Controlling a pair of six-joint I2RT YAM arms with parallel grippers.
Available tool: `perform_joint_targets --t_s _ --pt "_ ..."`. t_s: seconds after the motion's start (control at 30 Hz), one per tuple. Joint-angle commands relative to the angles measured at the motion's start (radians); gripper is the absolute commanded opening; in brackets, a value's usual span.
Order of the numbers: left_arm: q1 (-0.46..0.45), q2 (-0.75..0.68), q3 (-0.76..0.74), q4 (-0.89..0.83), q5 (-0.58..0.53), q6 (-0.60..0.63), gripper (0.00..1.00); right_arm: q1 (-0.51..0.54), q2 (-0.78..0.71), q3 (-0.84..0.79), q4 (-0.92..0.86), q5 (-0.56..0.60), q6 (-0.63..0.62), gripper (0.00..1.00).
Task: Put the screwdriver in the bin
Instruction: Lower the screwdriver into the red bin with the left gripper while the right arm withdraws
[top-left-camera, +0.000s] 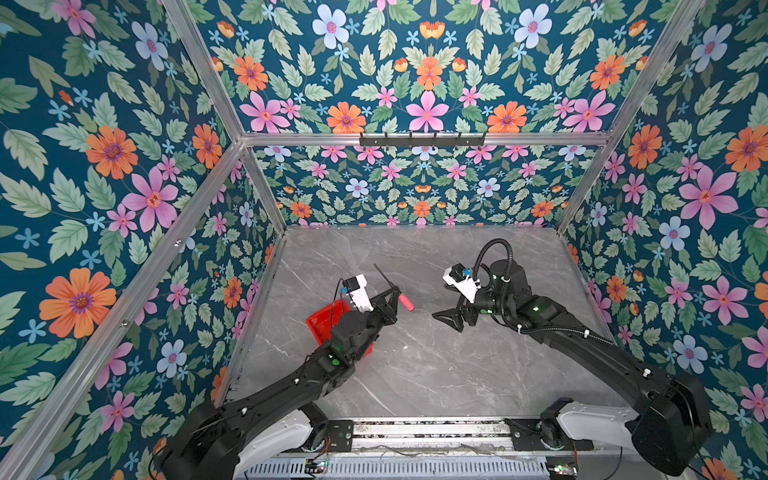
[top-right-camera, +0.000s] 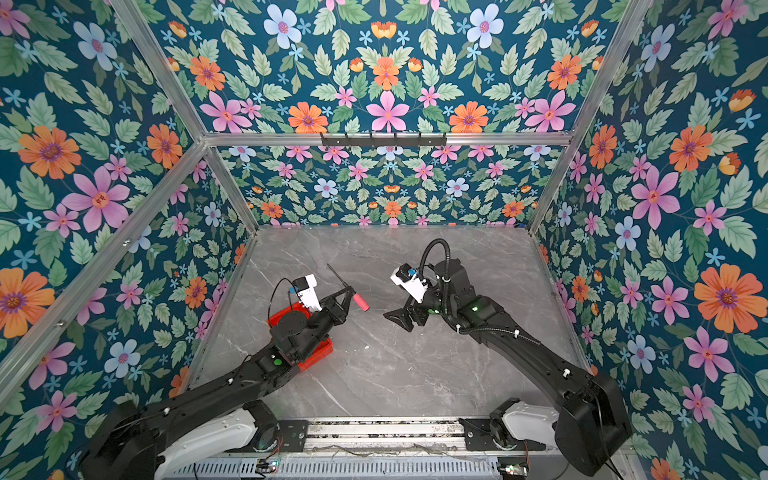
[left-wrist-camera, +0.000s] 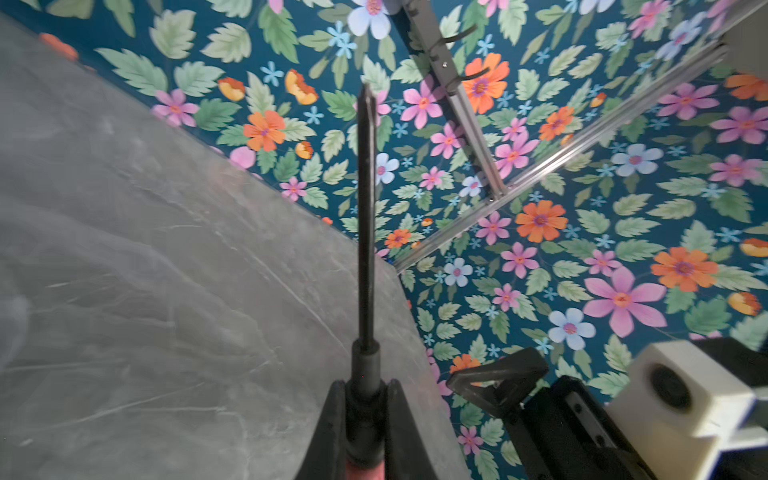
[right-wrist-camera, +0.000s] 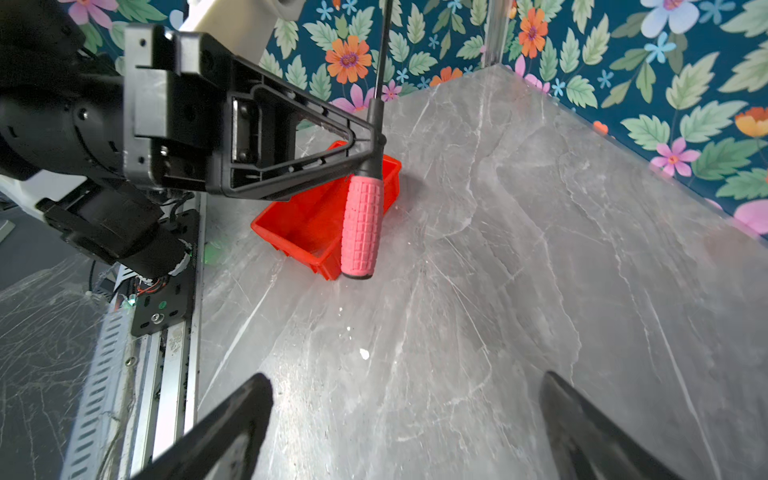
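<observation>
The screwdriver is clamped in the left tool. The jaws are closed on the black collar where the shaft meets the pink handle, and the whole handle is left free beyond the grip. In both top views it appears to be held clear of the worktop, with the shaft pointed towards the back wall and the handle towards the middle. The right tool is seen with its jaws wide apart and nothing between them, well apart from the screwdriver.

The bin lies under the left arm's wrist, partly hidden by it, nearer the left wall than the screwdriver is. The step in hand is judged to be the carry to the bin.

For this to be done well, the left tool should be drawn back and to the left until the handle, not only the shaft, is over the bin's floor. The screwdriver should be turned to lie along the bin's longer side, since it could otherwise be left propped on a low wall. Because the grip is at the collar and the handle is probably the heavier end, a swing within the jaws is to be expected, so the move should be made slowly. The release is best made low inside the walls, as a ribbed round handle dropped from height may bounce or roll out. The right tool should be kept where it is, out of the path.
</observation>
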Motion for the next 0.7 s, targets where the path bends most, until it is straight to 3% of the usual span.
perform_joint_targets --t_s 0.0,0.23,0.4,0.67 --pt "0.010 -0.081 0.042 -0.409 -0.110 -0.022 0.00 0.049 0.032 0.027 0.076 0.006 0.002 0.99" --pt "0.039 -0.113 0.164 -0.884 -0.194 -0.108 0.00 0.147 0.103 0.067 0.146 0.012 0.002 0.99" --pt "0.143 -0.120 0.142 -0.969 -0.109 -0.165 0.00 0.183 0.145 0.091 0.157 0.009 0.006 0.99" --pt "0.321 -0.024 0.165 -1.047 0.008 -0.055 0.00 0.223 0.188 0.110 0.173 0.002 0.002 0.99"
